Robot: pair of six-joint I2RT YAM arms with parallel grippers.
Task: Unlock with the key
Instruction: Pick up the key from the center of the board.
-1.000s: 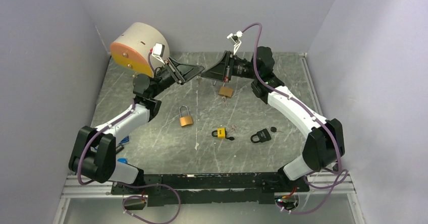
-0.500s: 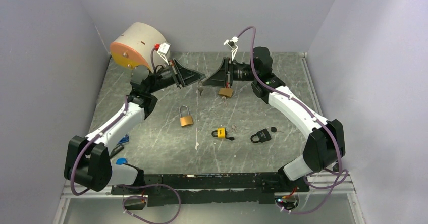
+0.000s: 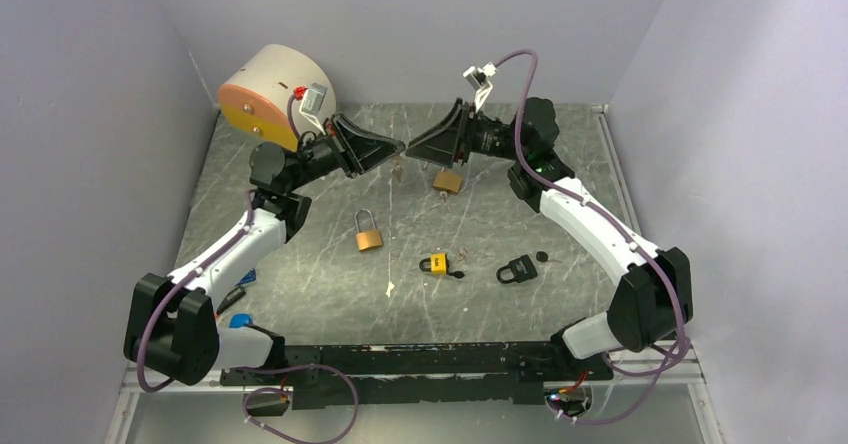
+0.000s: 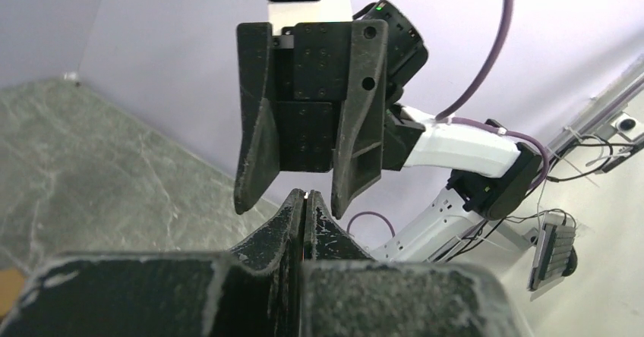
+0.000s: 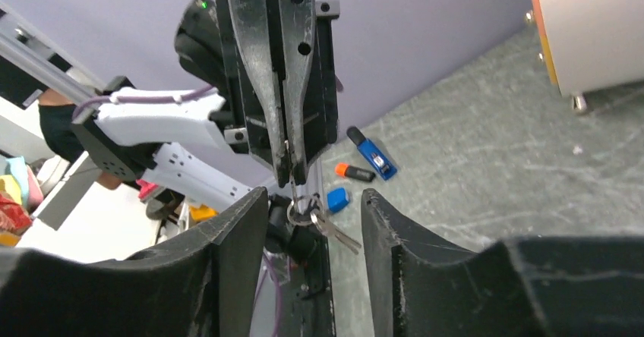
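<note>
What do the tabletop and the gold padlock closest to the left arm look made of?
The tabletop looks like grey, pale-veined stone, matte; marble or printed laminate. The gold padlock: brass-coloured body, shiny silvery shackle, likely metal.

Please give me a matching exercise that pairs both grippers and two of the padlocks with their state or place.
Things:
1. left gripper
2. right gripper
3. black padlock
4. yellow padlock

States or places:
A. fingers apart
B. furthest right of the padlocks on the table
C. fingers shut on the key ring
D. between the nearer brass padlock and the black one

Pairs: 1-C, 2-A, 3-B, 4-D
</note>
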